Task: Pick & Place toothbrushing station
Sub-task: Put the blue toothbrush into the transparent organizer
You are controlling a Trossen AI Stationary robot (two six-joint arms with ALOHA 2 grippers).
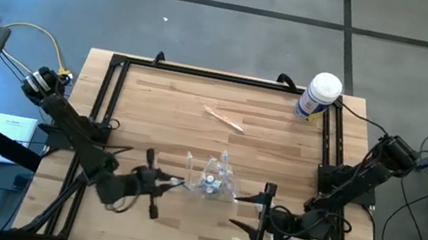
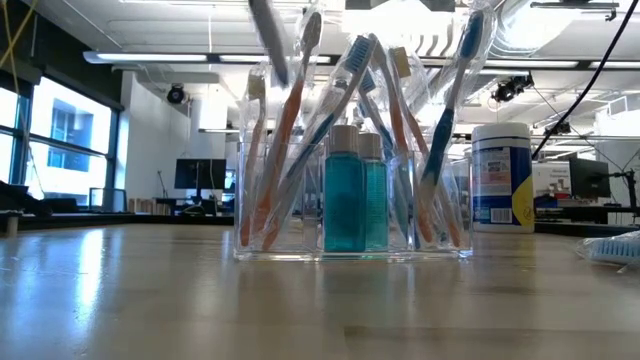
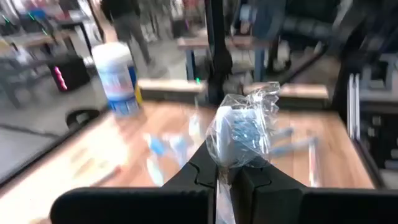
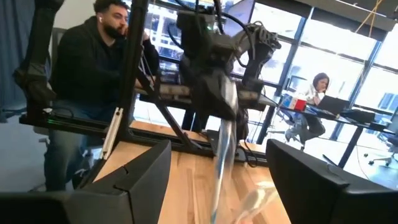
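One toothbrushing station is standing at lower centre of the high view on my tabletop; one white tub is sitting at upper right. My left end effector is pinching shut on one wrapped toothbrush just left of the station. My right end effector is standing partly open, holding nothing, beside the station.

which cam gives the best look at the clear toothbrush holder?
Low view: the clear holder stands upright front and centre, toothbrushes and teal bottles readable inside. High view shows it only as a small see-through shape between the two grippers. Left wrist shows a blurred glimpse; right wrist doesn't clearly show it.
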